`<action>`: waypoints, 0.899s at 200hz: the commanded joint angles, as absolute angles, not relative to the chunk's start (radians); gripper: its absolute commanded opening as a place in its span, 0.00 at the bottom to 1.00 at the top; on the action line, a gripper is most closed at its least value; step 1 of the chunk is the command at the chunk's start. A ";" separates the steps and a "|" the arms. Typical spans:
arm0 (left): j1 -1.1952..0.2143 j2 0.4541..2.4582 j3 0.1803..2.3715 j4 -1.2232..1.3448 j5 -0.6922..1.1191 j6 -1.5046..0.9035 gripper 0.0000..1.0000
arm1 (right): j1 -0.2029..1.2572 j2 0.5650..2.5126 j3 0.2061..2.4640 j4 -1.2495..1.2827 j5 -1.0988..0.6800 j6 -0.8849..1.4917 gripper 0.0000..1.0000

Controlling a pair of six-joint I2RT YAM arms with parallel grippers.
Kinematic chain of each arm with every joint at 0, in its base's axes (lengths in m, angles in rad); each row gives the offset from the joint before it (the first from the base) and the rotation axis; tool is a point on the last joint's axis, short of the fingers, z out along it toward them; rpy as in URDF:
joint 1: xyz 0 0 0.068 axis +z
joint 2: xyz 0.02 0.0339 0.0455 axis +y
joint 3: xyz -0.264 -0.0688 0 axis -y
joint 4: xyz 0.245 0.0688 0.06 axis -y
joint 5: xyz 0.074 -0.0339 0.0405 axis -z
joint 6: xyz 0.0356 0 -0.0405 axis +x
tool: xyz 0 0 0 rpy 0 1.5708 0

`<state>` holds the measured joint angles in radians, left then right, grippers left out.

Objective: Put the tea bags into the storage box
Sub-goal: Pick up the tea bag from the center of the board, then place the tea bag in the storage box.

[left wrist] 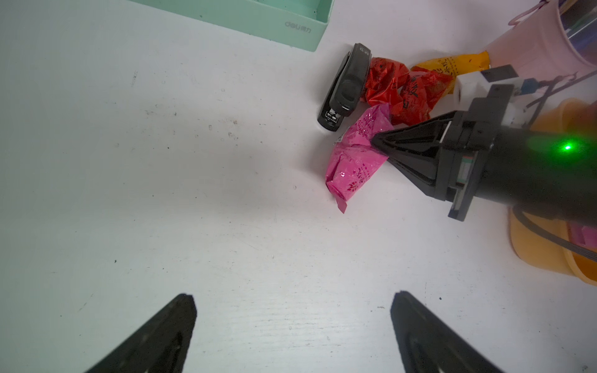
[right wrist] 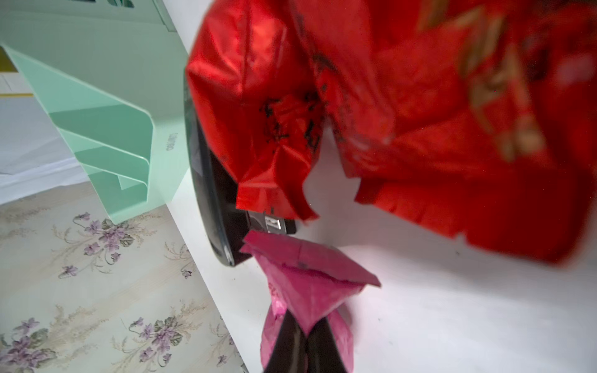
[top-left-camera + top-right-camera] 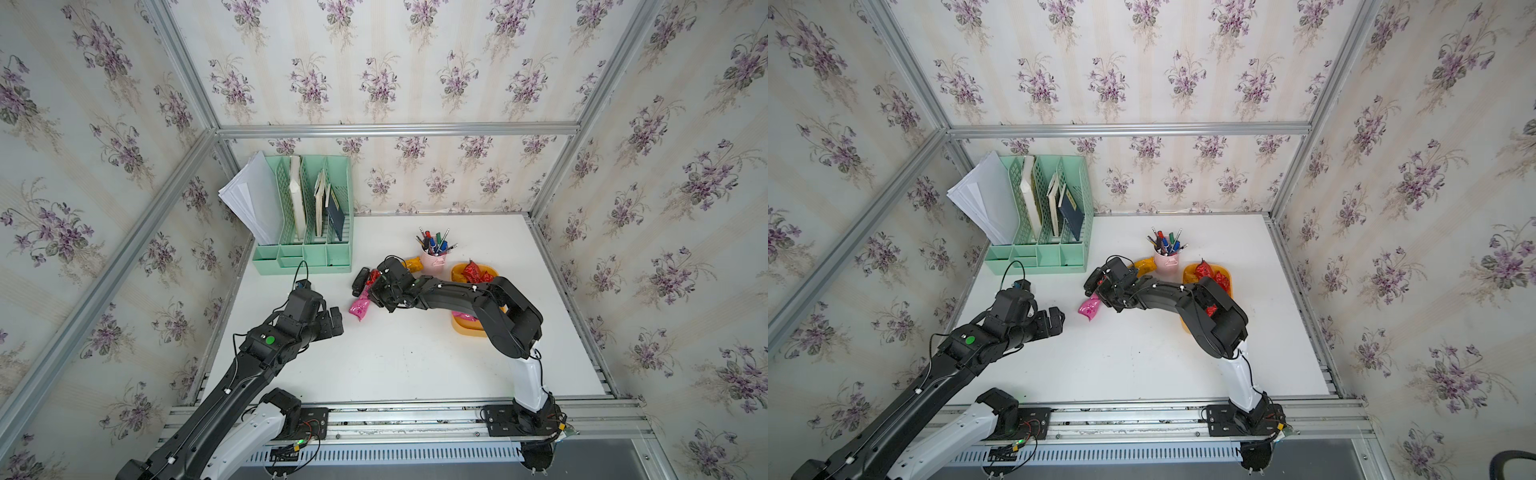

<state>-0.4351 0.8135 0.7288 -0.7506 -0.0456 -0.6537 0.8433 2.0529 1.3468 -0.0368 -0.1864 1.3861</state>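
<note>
The right tool [image 1: 377,140] is clamped on a fold in the side of a puffy pink foil tea bag [image 1: 352,161]. The bag appears to rest on the white tabletop [image 3: 415,353], most of it spilling past the tips. Pinching a crease rather than the swollen middle probably gives the thin fingers a hold that will not slide off.

Just beyond the tips lie two crinkled red foil tea bags [image 1: 400,90], one touching the pink bag. A black stapler [image 1: 345,87] lies against their far side. Further on, a yellow-orange foil tea bag [image 1: 452,64] sits by the small pink pen cup [image 3: 434,262]. The mint-green plastic file organiser [image 3: 303,257] stands just past the stapler.

The shallow yellow-orange plastic storage box [image 3: 456,272] is behind the tool, partly under its own forearm. It already holds several red bags and at least one pink one.

The left tool [image 1: 292,319] hangs with its jaws apart and empty over bare tabletop, well apart from the pile. That side of the right tool is open room.

Lifting first should free the pink bag from the red ones. The draw back must then clear the box's low wall and the pen cup near that wall. A dragged corner could shift the stapler.
</note>
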 commanded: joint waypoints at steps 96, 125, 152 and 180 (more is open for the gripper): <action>-0.439 1.184 0.862 -0.571 0.155 -0.566 0.99 | 0.531 1.592 1.136 -0.586 -0.279 0.684 0.00; -0.450 1.276 0.928 -0.527 0.170 -0.585 0.99 | 0.337 1.495 1.153 -0.721 -0.314 0.559 0.00; -0.461 1.324 0.974 -0.518 0.169 -0.600 0.99 | 0.205 1.468 1.199 -0.774 -0.361 0.489 0.00; -0.470 1.349 0.998 -0.537 0.167 -0.598 0.99 | 0.137 1.539 1.261 -0.850 -0.346 0.409 0.00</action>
<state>-0.4652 1.3354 0.9791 -0.5362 0.1612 -0.5953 0.1692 1.4876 1.2182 -0.7372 -0.3347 0.5240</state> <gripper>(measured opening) 0.990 0.067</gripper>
